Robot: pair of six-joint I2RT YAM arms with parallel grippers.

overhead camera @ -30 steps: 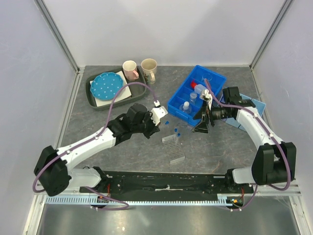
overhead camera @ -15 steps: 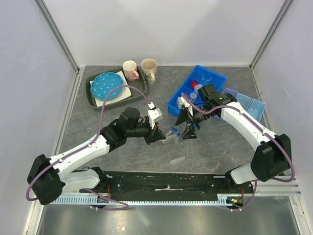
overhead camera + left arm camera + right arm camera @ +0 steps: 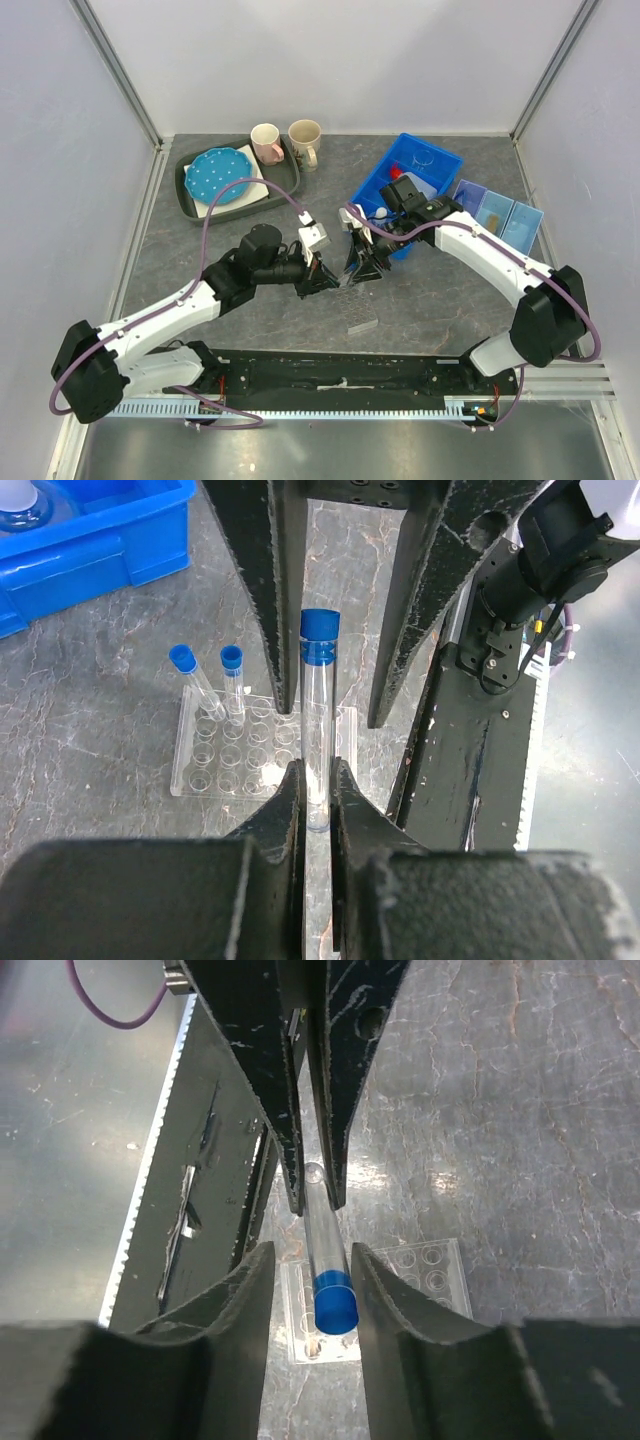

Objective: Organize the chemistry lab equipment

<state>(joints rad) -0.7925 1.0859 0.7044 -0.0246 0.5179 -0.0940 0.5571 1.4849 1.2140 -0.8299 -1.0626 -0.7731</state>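
Blue-capped clear tube [image 3: 318, 730] sticks out of the left end effector [image 3: 318, 785], which squeezes its bottom end tight. A second ago the right end effector [image 3: 312, 1260] was by the blue bin [image 3: 385, 190]. Now it has come across, and its black scratched fingers sit apart on each side of the cap, not squeezing. Below is the clear tube rack [image 3: 225, 765], flat with round holes, holding two more tubes [image 3: 190, 680]. The two end effectors are nose to nose over the grey stony bench [image 3: 230, 200]
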